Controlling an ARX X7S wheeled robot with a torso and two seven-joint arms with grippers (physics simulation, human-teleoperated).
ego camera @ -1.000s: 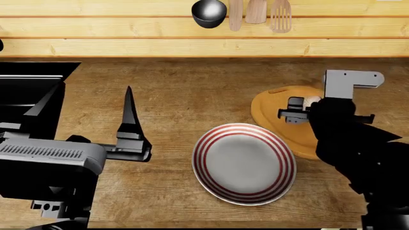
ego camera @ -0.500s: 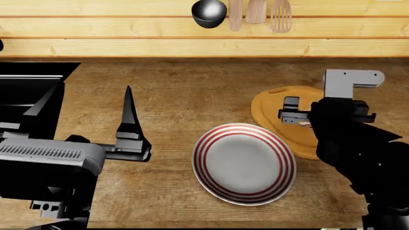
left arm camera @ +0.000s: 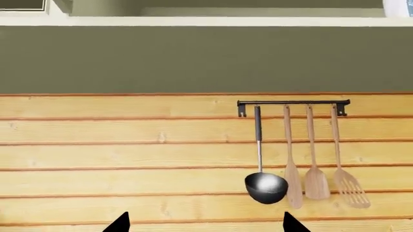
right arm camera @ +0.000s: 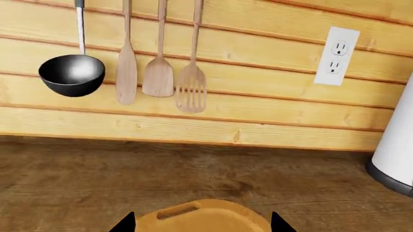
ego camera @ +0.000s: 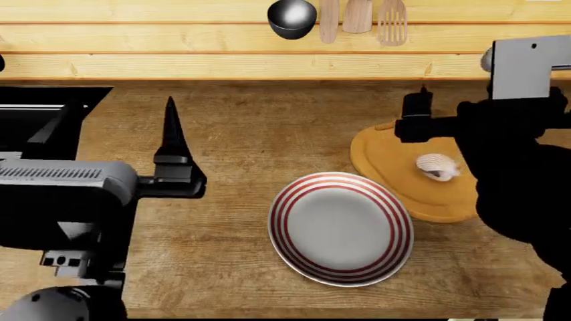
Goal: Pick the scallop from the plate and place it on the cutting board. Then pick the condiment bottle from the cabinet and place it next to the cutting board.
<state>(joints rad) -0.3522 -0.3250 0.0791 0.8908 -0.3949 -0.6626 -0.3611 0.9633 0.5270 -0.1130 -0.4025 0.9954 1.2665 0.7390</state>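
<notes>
The scallop lies on the orange-tan cutting board, free of any gripper. The striped plate sits empty in front of the board, to its left. My right gripper is open and empty, raised above the board's far edge. In the right wrist view its fingertips stand wide apart over the board's handle slot. My left gripper is open and empty above the counter left of the plate. In the left wrist view it faces the wooden wall. The condiment bottle is out of view.
A ladle and wooden utensils hang on the back wall. A dark recess lies at the counter's left. In the right wrist view a white cylinder stands at the far right below a wall outlet.
My right gripper has let go of the scallop, which now lies on the cutting board, and has risen away from it. My left arm has lifted slightly.
</notes>
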